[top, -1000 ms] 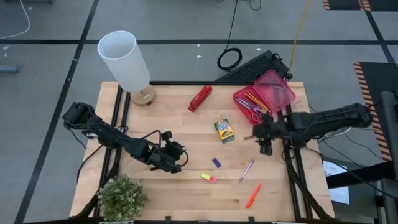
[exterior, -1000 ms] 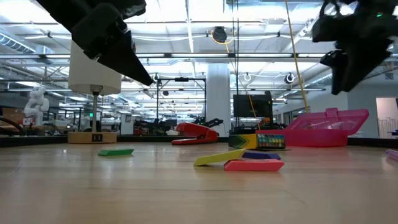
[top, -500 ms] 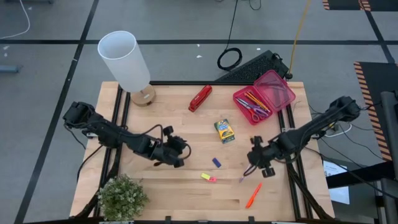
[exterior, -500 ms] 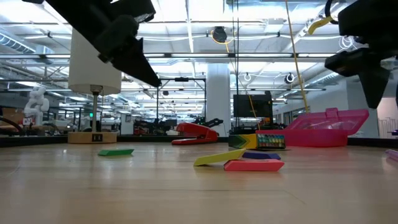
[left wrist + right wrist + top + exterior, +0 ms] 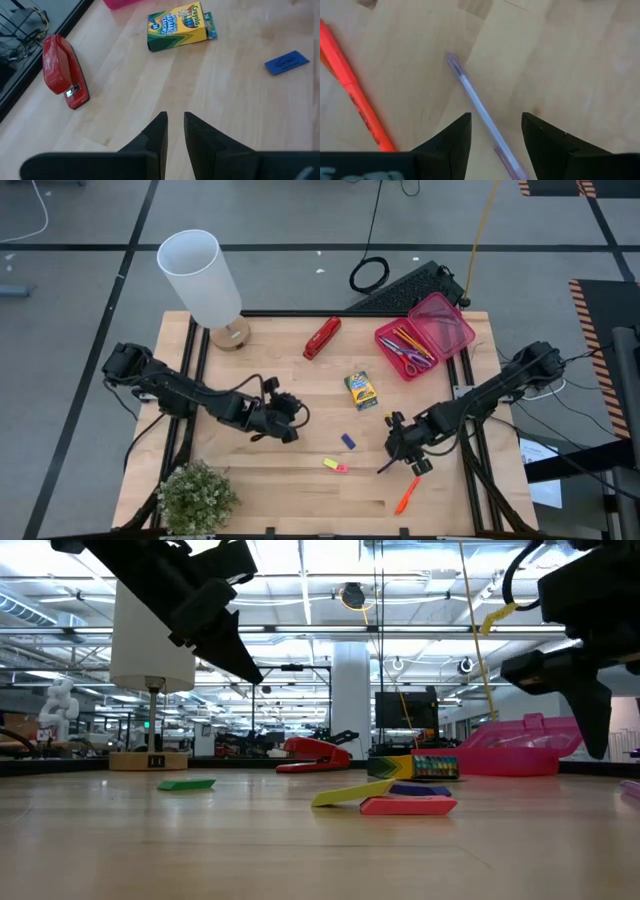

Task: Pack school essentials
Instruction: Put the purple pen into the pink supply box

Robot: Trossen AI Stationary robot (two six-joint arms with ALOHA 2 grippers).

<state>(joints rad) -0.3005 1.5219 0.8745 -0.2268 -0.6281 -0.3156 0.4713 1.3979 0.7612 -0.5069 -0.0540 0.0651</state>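
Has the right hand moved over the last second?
Yes. In the high view the right hand has swung away from the pink plastic box, toward the table's near edge, and now straddles the thin purple pen, fingers open.

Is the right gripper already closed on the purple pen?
No. In the right wrist view the right gripper is open, with the purple pen lying on the table between its spread fingers, untouched.

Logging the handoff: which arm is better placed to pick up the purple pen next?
Right. The right gripper is open with the pen between its fingers; the left gripper sits part open, farther away.
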